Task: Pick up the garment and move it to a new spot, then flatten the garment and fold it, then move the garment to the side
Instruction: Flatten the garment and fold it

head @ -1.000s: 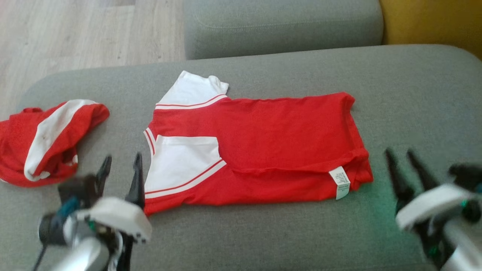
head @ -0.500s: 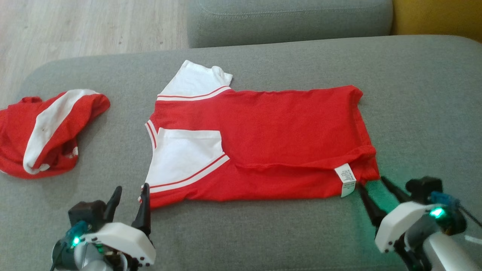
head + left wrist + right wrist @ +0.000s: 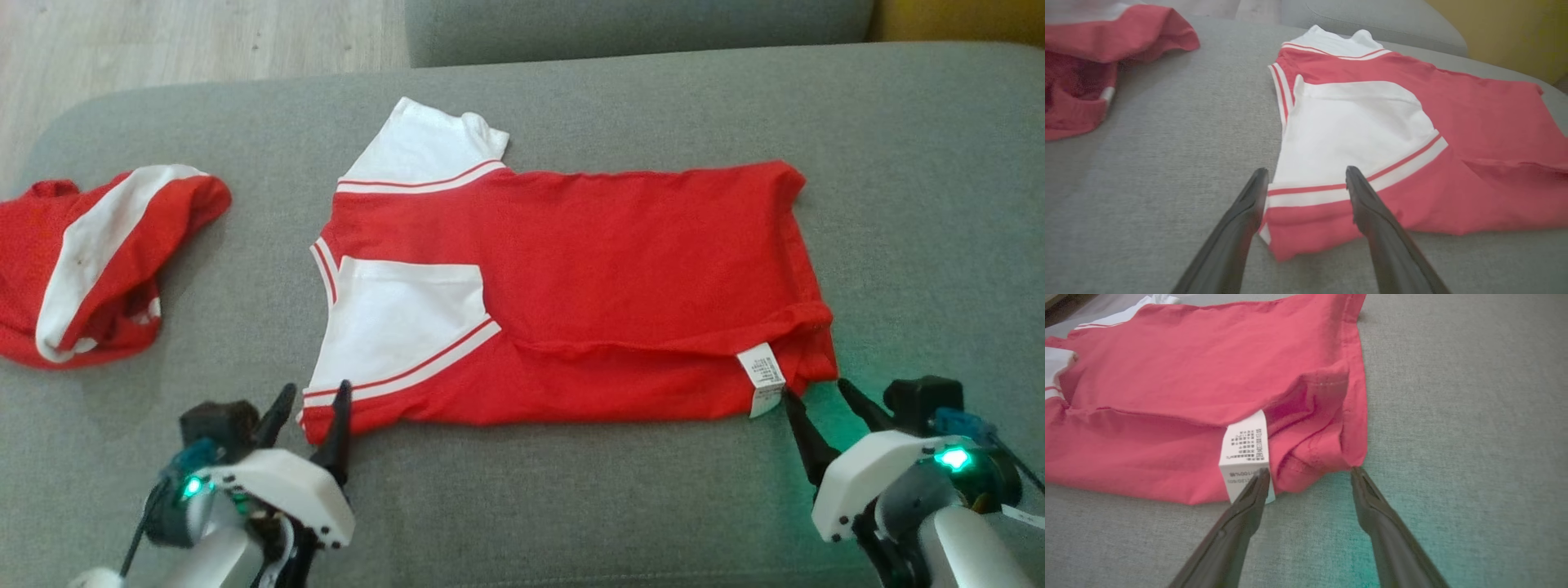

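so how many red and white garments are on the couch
2. The flat garment lies partly folded in the middle of the cushion, near corners at the open left gripper and right gripper. The crumpled garment sits at the head view's left edge, partly cut off.

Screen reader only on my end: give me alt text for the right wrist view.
The right end effector is open, with the hem corner of the red garment between its fingertips, on a grey cushion. A white care label sits at one fingertip.
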